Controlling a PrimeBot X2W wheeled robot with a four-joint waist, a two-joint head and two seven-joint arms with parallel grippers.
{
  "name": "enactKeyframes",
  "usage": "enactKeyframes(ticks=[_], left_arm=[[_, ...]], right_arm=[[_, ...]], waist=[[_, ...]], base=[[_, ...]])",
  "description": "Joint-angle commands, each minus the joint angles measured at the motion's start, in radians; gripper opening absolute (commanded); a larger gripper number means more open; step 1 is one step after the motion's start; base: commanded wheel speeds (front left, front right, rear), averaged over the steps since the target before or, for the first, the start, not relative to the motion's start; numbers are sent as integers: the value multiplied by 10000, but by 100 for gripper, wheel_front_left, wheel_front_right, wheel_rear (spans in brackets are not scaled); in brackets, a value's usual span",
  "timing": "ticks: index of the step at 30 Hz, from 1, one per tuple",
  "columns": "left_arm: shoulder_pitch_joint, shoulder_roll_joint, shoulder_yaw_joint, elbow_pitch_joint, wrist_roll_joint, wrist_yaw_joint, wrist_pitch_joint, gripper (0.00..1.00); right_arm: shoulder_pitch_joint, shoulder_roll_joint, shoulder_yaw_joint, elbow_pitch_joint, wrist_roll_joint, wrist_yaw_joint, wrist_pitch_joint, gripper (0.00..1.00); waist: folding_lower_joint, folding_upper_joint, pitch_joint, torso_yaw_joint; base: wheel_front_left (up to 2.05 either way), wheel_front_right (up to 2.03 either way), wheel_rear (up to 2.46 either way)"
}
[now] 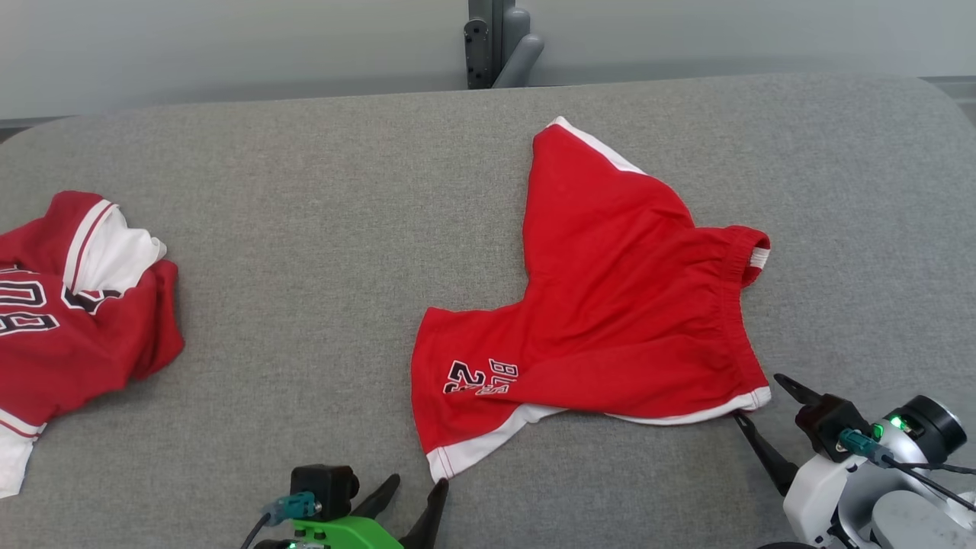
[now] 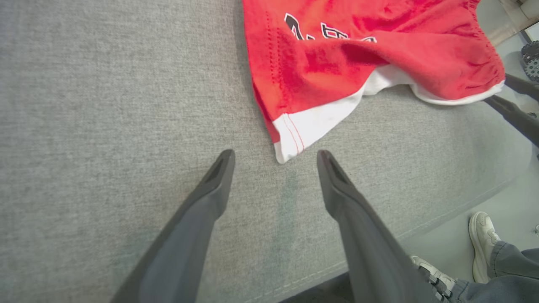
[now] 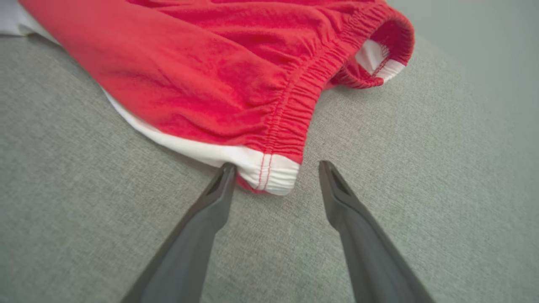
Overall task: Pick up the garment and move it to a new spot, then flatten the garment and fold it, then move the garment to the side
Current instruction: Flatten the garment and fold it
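Two sets of jaws stand spread wide, each empty and low over the worktop. On the left jaws, the long dark fingers (image 1: 433, 507) sit at 6 o'clock in the head view. In the left wrist view these fingers (image 2: 210, 198) open toward a white leg hem corner (image 2: 294, 134), which lies just beside and between their tips, not pinched. On the right jaws, the dark fingers (image 1: 762, 450) sit at 4 o'clock in the head view. In the right wrist view the fingers (image 3: 210, 206) bracket the white-trimmed corner at the end of the gathered elastic waistband (image 3: 294, 113). One tip seems to touch the cloth edge and the other stands apart.

Both corners belong to the red fabric shorts (image 1: 610, 305) with white trim, which lie loosely spread and wrinkled, just toward 3 o'clock from the middle of the grey cloth-covered worktop (image 1: 305, 229). One leg points to 12 o'clock, and the other runs to 7 o'clock with a dark "23" print (image 1: 465, 377). The waistband faces 3 o'clock.

Well apart at 9 o'clock lies a crumpled red and white jersey (image 1: 69, 320) with dark lettering. Beyond the far edge at 12 o'clock stands a grey metal post (image 1: 503, 42). At 4 o'clock in the left wrist view, a person's pale shoes (image 2: 480, 240) rest on the floor below the worktop edge.
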Motion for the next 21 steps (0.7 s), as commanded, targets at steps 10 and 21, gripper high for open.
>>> enactKeyframes(ticks=[10,21], left_arm=[[-529,-73,-201,655,19,-74,-171,100],[-751,-202,-478,965,-80,-144,-392,100]], right_arm=[[-559,101,730,443,416,-7,-298,100],[-756,90,1090,759,642,-7,-523,87]], waist=[[0,-1,163,-14],[0,-1,159,-102]], base=[[0,0,0],[0,0,0]])
